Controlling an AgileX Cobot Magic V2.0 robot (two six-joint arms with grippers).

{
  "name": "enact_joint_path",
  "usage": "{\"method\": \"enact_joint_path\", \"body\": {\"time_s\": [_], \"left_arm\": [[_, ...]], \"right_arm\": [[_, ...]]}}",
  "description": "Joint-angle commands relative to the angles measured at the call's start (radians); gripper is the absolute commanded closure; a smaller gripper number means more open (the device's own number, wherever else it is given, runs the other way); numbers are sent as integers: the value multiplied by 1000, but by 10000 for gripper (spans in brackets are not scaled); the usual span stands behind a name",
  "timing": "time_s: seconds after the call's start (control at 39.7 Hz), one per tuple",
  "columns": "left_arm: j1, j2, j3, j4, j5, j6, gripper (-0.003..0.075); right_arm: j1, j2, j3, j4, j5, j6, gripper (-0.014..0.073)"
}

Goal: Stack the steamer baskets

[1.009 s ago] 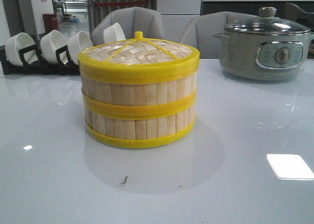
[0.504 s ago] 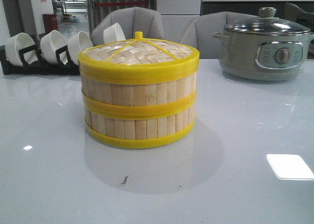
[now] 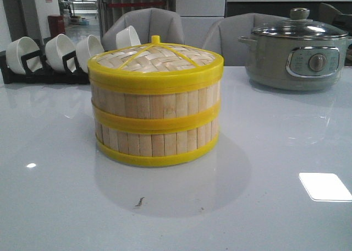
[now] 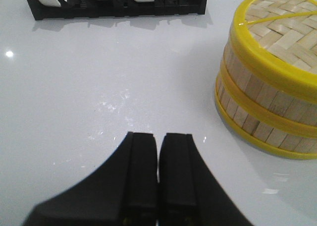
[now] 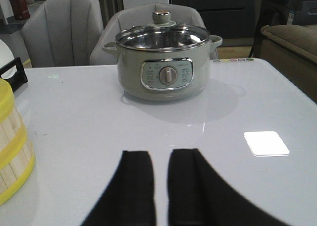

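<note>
- Your baskets [image 3: 155, 124] sit as one stack in the middle of the table [image 3: 264, 207] — two rings, one on top of the other, with the lid [image 3: 157, 58] on.
- Nothing has moved in the last second. The stack looks the same, so the job looks done.
- Your left gripper [image 4: 158, 141] is pressed closed and holds nothing. It hangs near the stack, not touching.
- Your right gripper [image 5: 161, 161] has a thin gap and holds nothing — it points at the pot [image 5: 162, 67].
- The bowls [image 3: 58, 50] sit in a rack [image 3: 38, 75] behind the stack.
</note>
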Motion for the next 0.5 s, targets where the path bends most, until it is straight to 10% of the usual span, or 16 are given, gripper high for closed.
{"method": "enact_joint_path", "body": {"time_s": [0.0,0.48], "left_arm": [[-6,-9,-30,0,-80,-1,636],[-6,-9,-30,0,-80,-1,636]], "right_arm": [[-8,2,-27,-15,-95,-12,559],[-8,2,-27,-15,-44,-12,553]]}}
